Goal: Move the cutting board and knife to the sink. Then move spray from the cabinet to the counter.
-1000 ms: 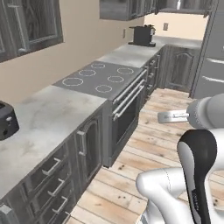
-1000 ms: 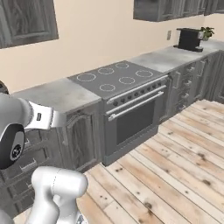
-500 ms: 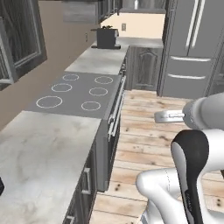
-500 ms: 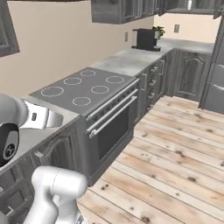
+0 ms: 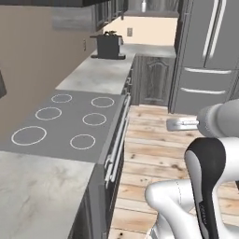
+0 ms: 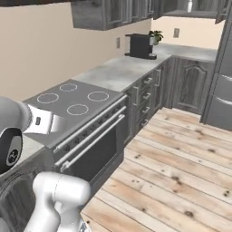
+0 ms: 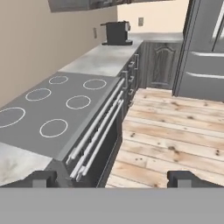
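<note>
My gripper [image 7: 113,179] is open, its two dark fingertips [image 7: 41,178] wide apart with nothing between them. It hangs over the floor to the right of the stove and looks along the kitchen. The pale marbled counter [image 5: 100,72] [image 6: 118,70] [image 7: 103,59] runs past the stove to the far corner. Dark grey wall cabinets [image 6: 113,13] hang above it. At the far end an opening with a grey shelf [image 6: 195,7] holds a small white thing, too small to tell what it is.
A grey cooktop [image 5: 65,121] with several ring burners lies at my left, its oven handles [image 7: 98,131] facing the aisle. A black coffee machine [image 5: 108,45] and a small plant [image 6: 156,35] stand on the far counter. A steel fridge [image 5: 210,51] closes the aisle's end. Wooden floor [image 6: 181,172] lies to the right.
The whole picture has shifted: the base has moved along the counter, so the cooktop, coffee machine and fridge are nearer and the toaster has left the view. The gripper stays open.
</note>
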Controlling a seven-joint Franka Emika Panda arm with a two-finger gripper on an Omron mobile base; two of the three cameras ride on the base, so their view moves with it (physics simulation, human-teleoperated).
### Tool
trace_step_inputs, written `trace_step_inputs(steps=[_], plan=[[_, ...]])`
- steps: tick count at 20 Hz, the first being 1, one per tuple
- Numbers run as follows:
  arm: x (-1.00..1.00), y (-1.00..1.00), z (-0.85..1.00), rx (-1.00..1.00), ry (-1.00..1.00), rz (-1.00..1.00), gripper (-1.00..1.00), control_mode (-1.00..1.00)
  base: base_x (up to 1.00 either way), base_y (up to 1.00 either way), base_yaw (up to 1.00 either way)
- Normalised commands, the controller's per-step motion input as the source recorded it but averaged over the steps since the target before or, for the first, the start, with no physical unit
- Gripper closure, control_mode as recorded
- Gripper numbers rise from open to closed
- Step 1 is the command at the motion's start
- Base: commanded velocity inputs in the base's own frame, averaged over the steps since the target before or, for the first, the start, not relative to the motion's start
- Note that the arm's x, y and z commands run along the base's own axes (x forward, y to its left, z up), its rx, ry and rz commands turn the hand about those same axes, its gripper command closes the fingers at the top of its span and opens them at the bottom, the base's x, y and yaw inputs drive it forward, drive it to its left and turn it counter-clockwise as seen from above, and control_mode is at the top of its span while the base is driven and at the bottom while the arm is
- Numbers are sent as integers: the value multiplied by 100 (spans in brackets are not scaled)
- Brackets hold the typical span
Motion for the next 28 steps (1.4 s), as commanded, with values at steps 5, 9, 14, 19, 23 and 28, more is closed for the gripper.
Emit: trace_step_inputs(steps=[5,9,14,19,23,28], plan=[[0,0,0,0,0,0,-100,100,100,-59,-3],[0,0,0,0,0,0,-100,100,100,-64,0],[0,0,0,0,0,0,-100,100,100,-65,-3],[0,0,0,0,0,0,-100,100,99,-60,-14],[0,0,0,0,0,0,-100,100,70,-32,-58],[0,0,0,0,0,0,-100,100,66,-2,-22]])
